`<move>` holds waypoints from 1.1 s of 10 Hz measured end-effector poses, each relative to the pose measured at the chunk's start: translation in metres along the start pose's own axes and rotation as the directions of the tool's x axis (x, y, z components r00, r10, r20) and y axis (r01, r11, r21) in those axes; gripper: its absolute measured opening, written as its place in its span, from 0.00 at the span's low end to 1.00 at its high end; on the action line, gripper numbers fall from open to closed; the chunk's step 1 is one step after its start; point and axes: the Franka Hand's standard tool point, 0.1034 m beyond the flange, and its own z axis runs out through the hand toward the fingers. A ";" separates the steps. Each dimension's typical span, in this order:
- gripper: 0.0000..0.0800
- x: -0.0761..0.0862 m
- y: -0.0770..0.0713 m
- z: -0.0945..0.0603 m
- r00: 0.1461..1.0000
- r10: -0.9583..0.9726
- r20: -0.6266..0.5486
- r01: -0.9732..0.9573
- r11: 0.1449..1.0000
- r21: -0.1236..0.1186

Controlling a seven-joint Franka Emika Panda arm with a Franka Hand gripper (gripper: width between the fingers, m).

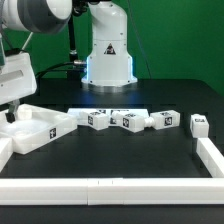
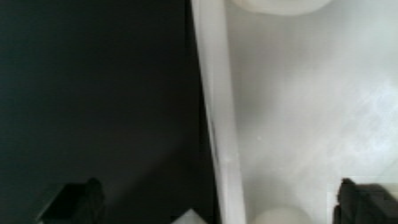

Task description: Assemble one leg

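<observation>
Several small white legs with black-and-white tags lie in a row on the black table, from one leg (image 1: 97, 119) near the middle to the last leg (image 1: 199, 123) at the exterior view's right. My gripper (image 1: 11, 113) hangs at the exterior view's left, over the large flat white panel (image 1: 42, 132), far from the legs. In the wrist view my gripper (image 2: 219, 203) is open and empty. Its dark fingertips (image 2: 75, 201) straddle the panel's edge (image 2: 214, 110), with the white panel surface (image 2: 302, 120) on one side and black table on the other. No leg shows in the wrist view.
The marker board (image 1: 112, 109) lies flat just behind the row of legs. White rails border the table along the front (image 1: 110, 190) and the exterior view's right (image 1: 210, 155). The robot base (image 1: 108, 55) stands at the back. A round socket (image 2: 276, 5) shows on the panel.
</observation>
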 end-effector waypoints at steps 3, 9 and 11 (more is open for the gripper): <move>0.81 -0.015 0.000 0.024 1.000 -0.011 0.013 0.011 1.000 -0.002; 0.12 -0.015 0.000 0.024 1.000 -0.013 0.014 0.013 1.000 -0.001; 0.07 -0.016 -0.005 0.024 1.000 -0.017 0.015 0.016 1.000 0.016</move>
